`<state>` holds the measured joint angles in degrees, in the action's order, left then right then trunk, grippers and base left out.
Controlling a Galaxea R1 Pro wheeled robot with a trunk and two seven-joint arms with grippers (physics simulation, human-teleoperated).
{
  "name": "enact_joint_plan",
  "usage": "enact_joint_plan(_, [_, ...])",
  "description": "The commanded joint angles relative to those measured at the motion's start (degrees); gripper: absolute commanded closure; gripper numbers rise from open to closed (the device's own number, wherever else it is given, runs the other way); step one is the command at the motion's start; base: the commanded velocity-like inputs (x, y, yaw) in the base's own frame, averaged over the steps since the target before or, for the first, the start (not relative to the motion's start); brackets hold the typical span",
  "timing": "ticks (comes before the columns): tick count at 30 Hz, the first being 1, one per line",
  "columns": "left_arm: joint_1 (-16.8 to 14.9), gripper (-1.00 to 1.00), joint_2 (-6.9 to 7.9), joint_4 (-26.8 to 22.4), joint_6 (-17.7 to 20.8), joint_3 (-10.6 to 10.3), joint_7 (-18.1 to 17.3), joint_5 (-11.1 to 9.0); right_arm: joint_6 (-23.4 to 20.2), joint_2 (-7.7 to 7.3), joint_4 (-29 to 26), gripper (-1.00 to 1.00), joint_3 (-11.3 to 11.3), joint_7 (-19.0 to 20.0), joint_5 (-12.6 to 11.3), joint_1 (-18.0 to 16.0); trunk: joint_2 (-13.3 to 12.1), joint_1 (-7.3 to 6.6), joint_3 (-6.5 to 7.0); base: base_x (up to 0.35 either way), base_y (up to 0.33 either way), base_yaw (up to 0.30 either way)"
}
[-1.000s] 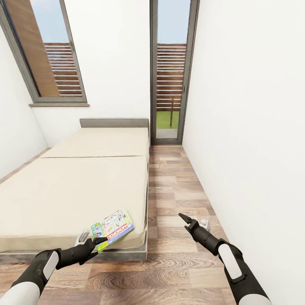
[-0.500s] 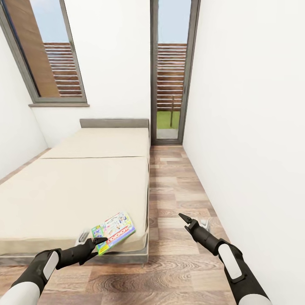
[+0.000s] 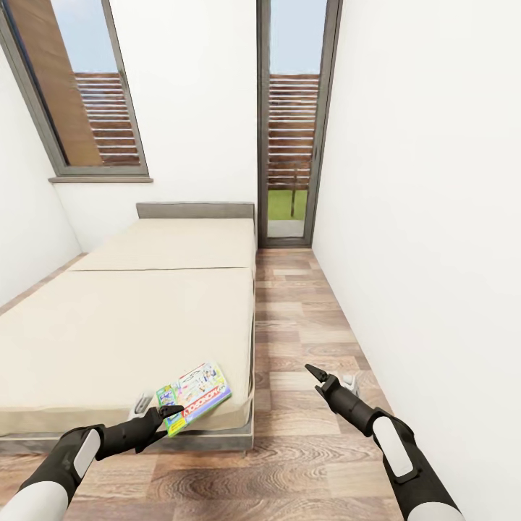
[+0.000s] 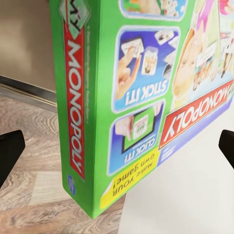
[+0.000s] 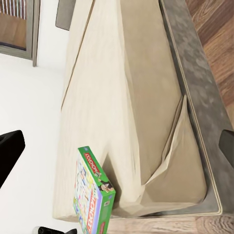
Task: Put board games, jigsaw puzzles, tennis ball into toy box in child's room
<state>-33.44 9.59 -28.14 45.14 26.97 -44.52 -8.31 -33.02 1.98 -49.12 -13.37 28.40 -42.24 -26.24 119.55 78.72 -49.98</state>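
1. At the near right corner of the bed, one board game lies on the cream mattress, tilted, with its lower end sticking out past the foot edge.
2. Left wrist view: it's a green Monopoly box, very close, sitting between the two finger tips seen at the frame sides.
3. Left gripper is at the box's overhanging end; jaws look spread, not clamped on it. Touching or just short of it, can't tell.
4. Right gripper hangs over the wood floor beside the bed, holding nothing; its wrist view has finger tips wide apart.
5. Step, as I judge it: picking up a board game from the bed, early in the task. Toy box and table aren't visible here.
6. Next move calls for pushing the left fingers a bit further around the box edge, closing firmly, then lifting clear of the mattress.
7. Versus a second ago: the box and bed have shifted slightly together in view, the box not moving on the bed. Both arms are in the same poses.
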Motion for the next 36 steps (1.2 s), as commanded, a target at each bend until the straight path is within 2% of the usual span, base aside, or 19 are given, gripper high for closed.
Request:
enact_joint_plan(1, [0.0, -1.0, -0.01, 0.0, 0.3, 0.2, -0.1, 0.0, -0.5, 0.06, 0.0, -1.0, -0.3, 0.1, -0.2, 0.0, 0.0, -0.01, -0.05, 0.0, 0.0, 0.0])
enact_joint_plan(36, [0.0, -1.0, -0.01, 0.0, 0.3, 0.2, -0.1, 0.0, -0.5, 0.04, 0.0, -1.0, -0.3, 0.2, -0.2, 0.0, 0.0, -0.01, -0.14, 0.0, -0.015, 0.0])
